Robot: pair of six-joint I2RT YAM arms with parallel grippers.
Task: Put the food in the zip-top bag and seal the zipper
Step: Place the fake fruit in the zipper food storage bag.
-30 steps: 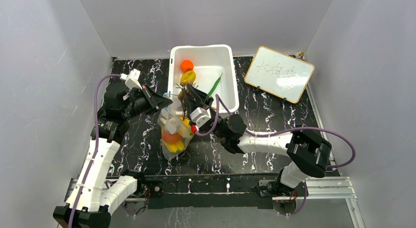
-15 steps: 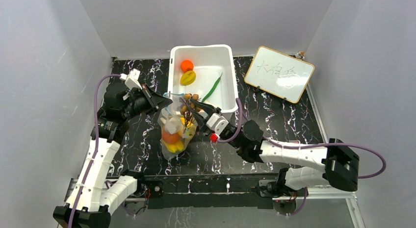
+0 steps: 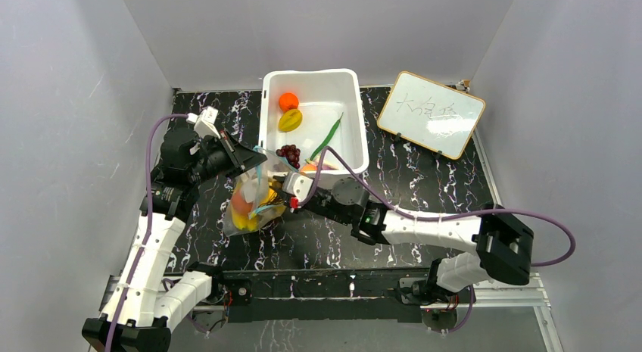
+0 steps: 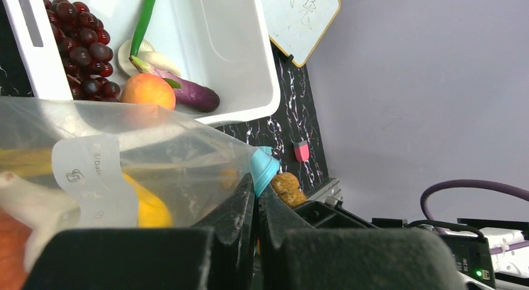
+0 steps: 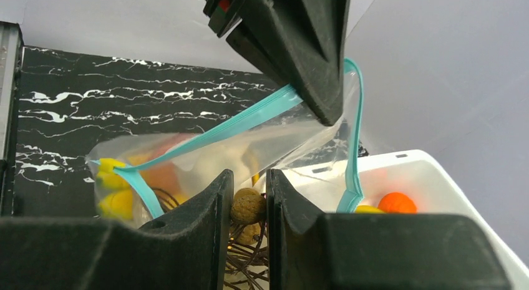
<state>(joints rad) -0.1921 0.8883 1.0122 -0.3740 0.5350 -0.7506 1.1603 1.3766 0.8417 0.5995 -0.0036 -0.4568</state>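
**Entry 1, left gripper**: the fingers are pinching fully together on the zipper. They are holding the mouth of the bag up, just near-left of the tub.

**Entry 2, bag:** it is slumping from that grip onto the table, left of centre. Yellow and orange pieces are showing through the film.

**Entry 3, right gripper**: the fingers are closing to a narrow gap and clamping a brown cluster on dark twigs. It is reaching in at the bag's mouth from the right.

**Entry 4, tub:** it is holding an orange, a star fruit, a pod and grapes.

**Step in hand, as I judge it:** the cluster is going into the bag.
- The cluster should be travelling low, under the raised strip and between the 2 lips.
- The fingers should be opening only once it is well past the zipper, because the twigs look likely to snag.
- The left grip should be keeping the mouth taut.

**Hard to make out:**
- From above, the right wrist is covering the cluster and the fingertips.
- I cannot tell whether the cluster is already inside the mouth.
- The bag's contents are blurring together.
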